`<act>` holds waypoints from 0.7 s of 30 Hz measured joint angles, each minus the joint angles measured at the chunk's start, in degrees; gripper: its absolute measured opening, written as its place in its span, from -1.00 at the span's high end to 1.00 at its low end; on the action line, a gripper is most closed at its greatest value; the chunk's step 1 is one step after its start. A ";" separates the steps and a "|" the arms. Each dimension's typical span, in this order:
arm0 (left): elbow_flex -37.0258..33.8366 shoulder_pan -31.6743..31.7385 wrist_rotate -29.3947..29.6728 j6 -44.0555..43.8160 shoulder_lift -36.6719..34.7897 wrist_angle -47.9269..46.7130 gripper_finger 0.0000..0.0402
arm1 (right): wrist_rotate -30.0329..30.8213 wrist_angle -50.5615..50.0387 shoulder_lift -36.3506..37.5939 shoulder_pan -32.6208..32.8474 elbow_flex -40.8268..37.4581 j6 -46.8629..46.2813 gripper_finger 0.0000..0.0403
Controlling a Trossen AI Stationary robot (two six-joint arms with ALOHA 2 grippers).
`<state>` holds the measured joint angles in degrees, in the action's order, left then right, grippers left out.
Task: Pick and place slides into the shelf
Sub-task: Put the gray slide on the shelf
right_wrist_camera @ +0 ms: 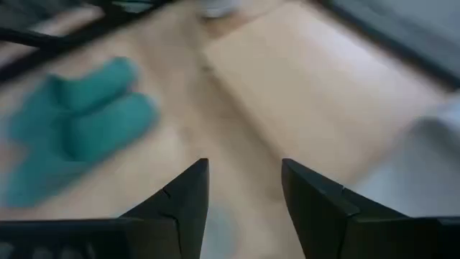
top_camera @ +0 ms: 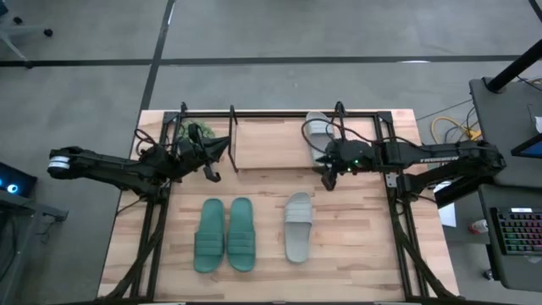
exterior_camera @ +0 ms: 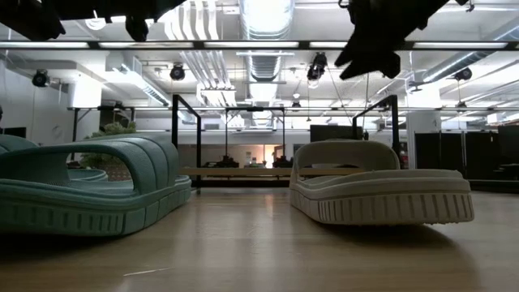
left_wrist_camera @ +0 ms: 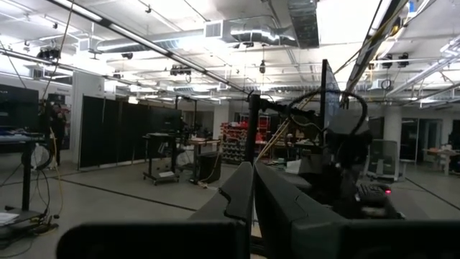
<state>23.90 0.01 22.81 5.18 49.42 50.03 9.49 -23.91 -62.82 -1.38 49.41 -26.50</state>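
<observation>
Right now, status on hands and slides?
Left hand shut, idle. Right hand open, empty. One pale rubber slide on black wire shelf; three remain on table.

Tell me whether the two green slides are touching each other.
Cannot tell. In the high view the left green slide and right green slide lie side by side, with no plain gap or contact.

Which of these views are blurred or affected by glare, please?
Right wrist view: motion-blurred; the teal slides and shelf base smear, though the open right pincer stays crisp. Low view: ceiling lights glare, arms silhouetted. Left wrist view: bright glare at top right. High view: evenly lit, sharp.
</observation>
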 joint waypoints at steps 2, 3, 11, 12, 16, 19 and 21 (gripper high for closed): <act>0.00 -0.02 0.00 -0.01 0.31 0.05 1.00 | -5.03 1.15 0.47 0.04 0.01 -2.69 0.17; 0.00 0.00 -0.02 -0.01 0.43 -0.05 1.00 | -7.40 1.93 0.57 0.04 0.00 -3.80 0.17; 0.00 0.00 -0.02 -0.01 0.81 0.03 1.00 | -21.69 6.71 0.93 2.26 0.02 -12.93 0.17; 0.00 -0.01 -0.02 -0.01 0.81 -0.01 1.00 | -22.08 7.41 0.93 3.03 0.02 -13.70 0.17; 0.00 -0.02 -0.02 -0.21 0.73 0.04 1.00 | -22.18 11.17 0.93 6.63 0.02 -16.68 0.17; 0.00 -0.02 -0.02 -0.25 0.79 0.03 1.00 | -22.15 15.50 0.93 9.74 0.02 -19.55 0.17; 0.00 -0.02 -0.02 -0.25 0.79 0.01 1.00 | -22.11 18.30 0.93 11.97 0.02 -20.66 0.17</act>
<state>23.90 -0.01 22.79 4.93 50.22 50.04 -12.62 -5.61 -61.89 10.59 49.43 -47.17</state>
